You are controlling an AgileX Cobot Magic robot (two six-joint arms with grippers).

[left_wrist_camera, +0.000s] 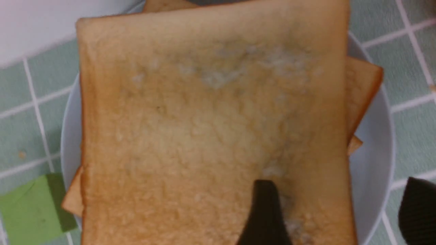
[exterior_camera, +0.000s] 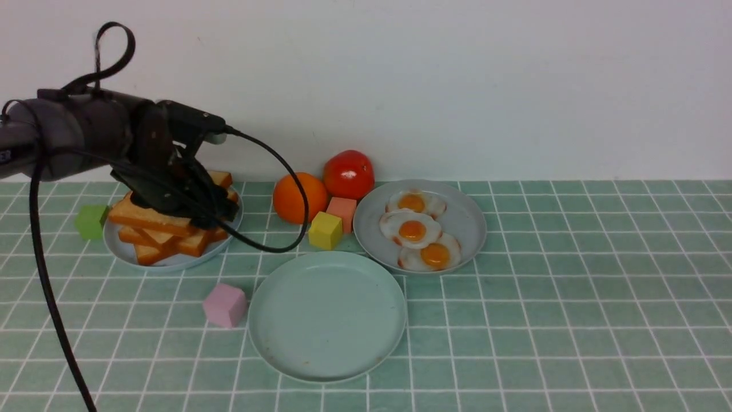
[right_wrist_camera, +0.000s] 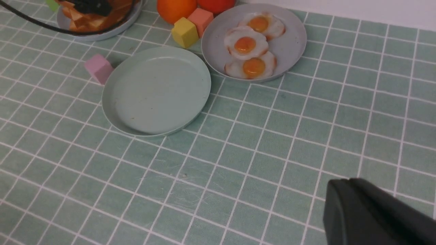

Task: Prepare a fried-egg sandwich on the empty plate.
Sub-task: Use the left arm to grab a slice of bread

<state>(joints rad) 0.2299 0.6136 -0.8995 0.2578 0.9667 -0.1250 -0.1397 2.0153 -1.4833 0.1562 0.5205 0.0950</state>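
Note:
The empty plate (exterior_camera: 326, 315) is mint green and lies at the front centre; it also shows in the right wrist view (right_wrist_camera: 156, 92). A pile of toast slices (exterior_camera: 154, 220) lies on a grey-blue plate (exterior_camera: 171, 262) at the back left. My left gripper (exterior_camera: 211, 213) is open over the pile. In the left wrist view (left_wrist_camera: 340, 204) one finger (left_wrist_camera: 265, 211) rests on the top slice (left_wrist_camera: 204, 136) and the other is off its edge. Three fried eggs (exterior_camera: 412, 230) lie on a second grey-blue plate (exterior_camera: 469, 226). No assembled sandwich is in view. My right gripper (right_wrist_camera: 344, 192) is shut and empty above the bare tiles.
An orange (exterior_camera: 290, 197), a tomato (exterior_camera: 349, 173), a yellow cube (exterior_camera: 325, 230) and a salmon cube (exterior_camera: 343, 210) stand between the two back plates. A pink cube (exterior_camera: 225, 305) touches the mint plate's left side. A green cube (exterior_camera: 90, 221) is left of the toast plate. The wall is close behind.

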